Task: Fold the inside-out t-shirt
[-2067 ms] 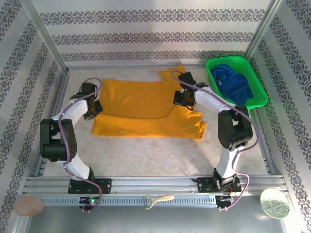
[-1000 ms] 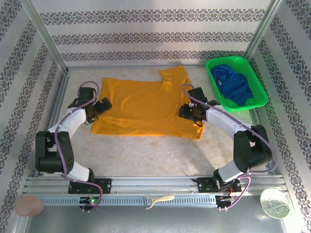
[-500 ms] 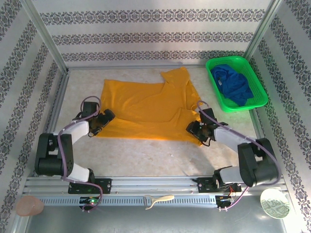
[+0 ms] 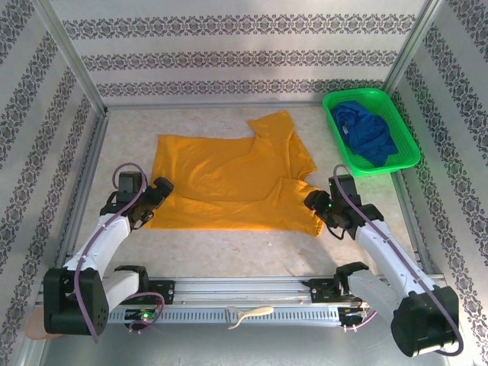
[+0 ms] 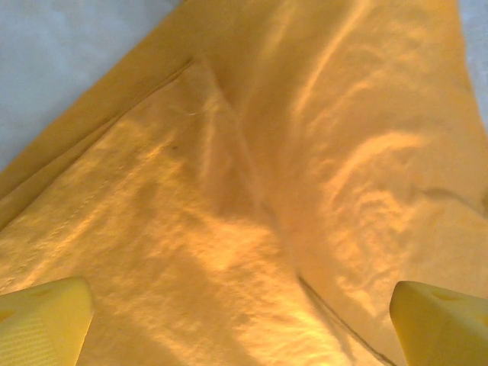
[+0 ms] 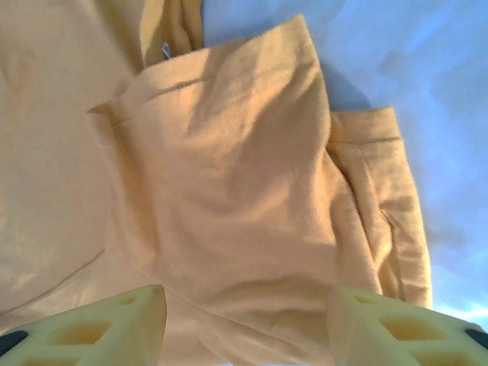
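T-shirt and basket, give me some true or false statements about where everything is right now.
1. The t-shirt lies spread on the table. True.
2. The blue garment lies on the t-shirt. False: it sits in the basket.
3. The left gripper is open at the t-shirt's near left corner. True.
4. The right gripper lifts the t-shirt off the table. False: it is open, and the t-shirt lies on the table.
5. The basket stands far left. False: far right.
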Motion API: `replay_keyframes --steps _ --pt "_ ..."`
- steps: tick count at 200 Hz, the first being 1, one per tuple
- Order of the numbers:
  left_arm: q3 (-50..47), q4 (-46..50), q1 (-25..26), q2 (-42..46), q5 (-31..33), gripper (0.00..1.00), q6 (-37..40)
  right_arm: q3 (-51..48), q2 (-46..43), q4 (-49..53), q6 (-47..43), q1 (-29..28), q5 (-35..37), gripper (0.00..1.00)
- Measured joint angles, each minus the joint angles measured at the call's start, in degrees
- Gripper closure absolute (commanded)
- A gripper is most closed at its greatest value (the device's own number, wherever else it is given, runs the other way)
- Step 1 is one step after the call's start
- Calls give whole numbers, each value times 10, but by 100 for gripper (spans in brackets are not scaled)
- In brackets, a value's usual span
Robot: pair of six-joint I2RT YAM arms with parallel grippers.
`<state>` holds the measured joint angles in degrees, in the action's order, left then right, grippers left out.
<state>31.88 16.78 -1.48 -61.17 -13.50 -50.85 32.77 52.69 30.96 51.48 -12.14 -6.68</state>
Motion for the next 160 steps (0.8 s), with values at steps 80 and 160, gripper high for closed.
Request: replay_keyframes --steps 80,160 --pt "-3 -43 4 -91 -43 0 -3 -72 11 22 22 -47 11 81" --pt "-66 -70 4 -41 -12 1 -22 -128 -142 45 118 -50 12 79"
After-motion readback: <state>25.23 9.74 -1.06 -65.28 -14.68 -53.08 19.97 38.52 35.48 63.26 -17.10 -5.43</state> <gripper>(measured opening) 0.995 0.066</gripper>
